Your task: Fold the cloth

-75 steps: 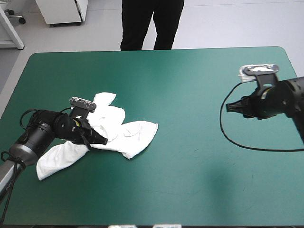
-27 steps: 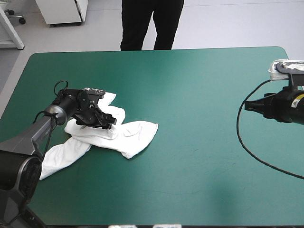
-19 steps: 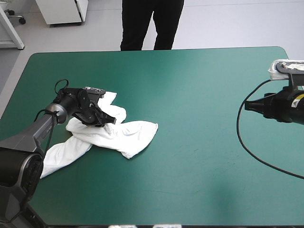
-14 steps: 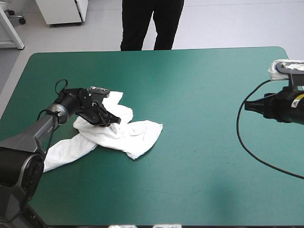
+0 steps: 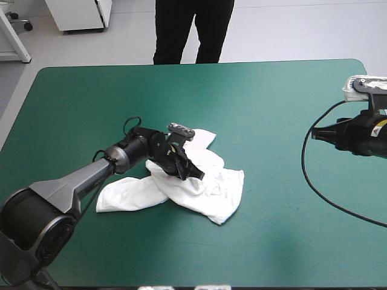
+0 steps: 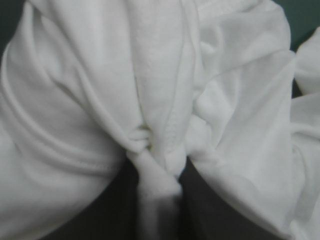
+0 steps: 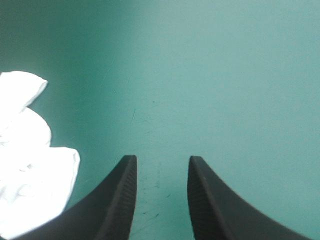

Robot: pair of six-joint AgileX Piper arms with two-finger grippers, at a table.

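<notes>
The white T-shirt [image 5: 213,198] lies in a crumpled heap left of the table's middle, with one part trailing toward the near left. My left gripper [image 5: 195,174] rests on top of the heap, shut on a pinched fold of it. In the left wrist view the T-shirt [image 6: 95,85] fills the picture, and a bunched ridge of it runs down between the tips of the left gripper [image 6: 157,161]. My right gripper [image 5: 315,134] hovers by the table's right edge, far from the heap. The right wrist view shows the right gripper [image 7: 159,161] open over bare cover, the T-shirt [image 7: 27,155] off to one side.
The teal-green table cover [image 5: 272,90] lies bare around the heap, out to the far edge and the right side.
My left gripper has dragged the T-shirt rightward, toward the table's middle, and the heap has bunched up as it came. The right arm drew back to the right edge earlier and has since held still.
</notes>
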